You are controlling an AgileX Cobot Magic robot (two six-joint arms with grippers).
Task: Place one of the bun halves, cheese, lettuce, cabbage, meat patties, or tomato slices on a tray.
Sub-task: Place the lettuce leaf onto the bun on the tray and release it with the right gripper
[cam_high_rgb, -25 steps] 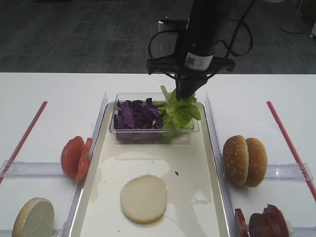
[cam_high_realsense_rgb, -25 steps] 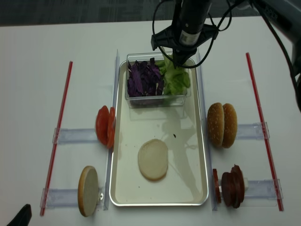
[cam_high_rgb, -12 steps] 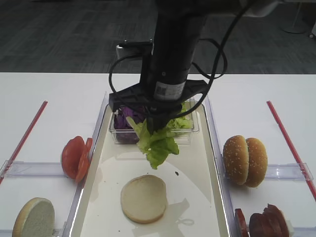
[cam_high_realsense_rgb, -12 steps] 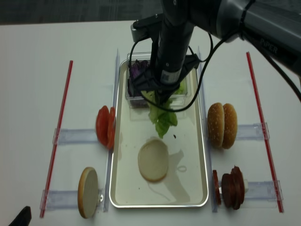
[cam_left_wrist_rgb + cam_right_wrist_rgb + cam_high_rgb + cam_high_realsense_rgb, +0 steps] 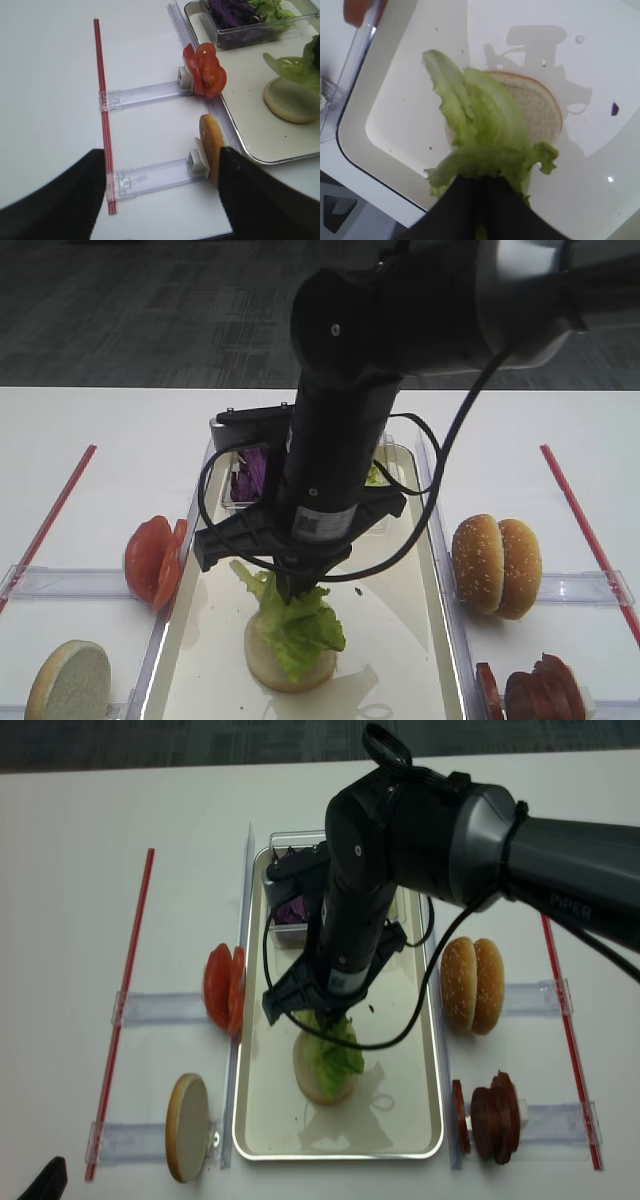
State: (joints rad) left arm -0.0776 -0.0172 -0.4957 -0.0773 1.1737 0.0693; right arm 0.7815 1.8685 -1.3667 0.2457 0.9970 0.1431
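over the tray (image 5: 430,570), your right gripper (image 5: 296,592) is clamped on a lettuce leaf (image 5: 297,624) above the bun half (image 5: 540,107).

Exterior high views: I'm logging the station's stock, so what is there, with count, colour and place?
tray: one, cream-white, centre.
bun half: one, pale, on the tray, under the lettuce.
lettuce: one green leaf, held over that bun half.
clear tub: one, at the tray's far end, holding purple cabbage and more green leaves.
tomato slices: red, upright, left of the tray.
bun half on edge: one, tan, near left.
sesame buns: two, golden, right of the tray.
meat patties: dark reddish-brown, near right; count unclear.
red strips: two, one at each side.
right hand: shut on the lettuce.
left hand: open, over bare table.
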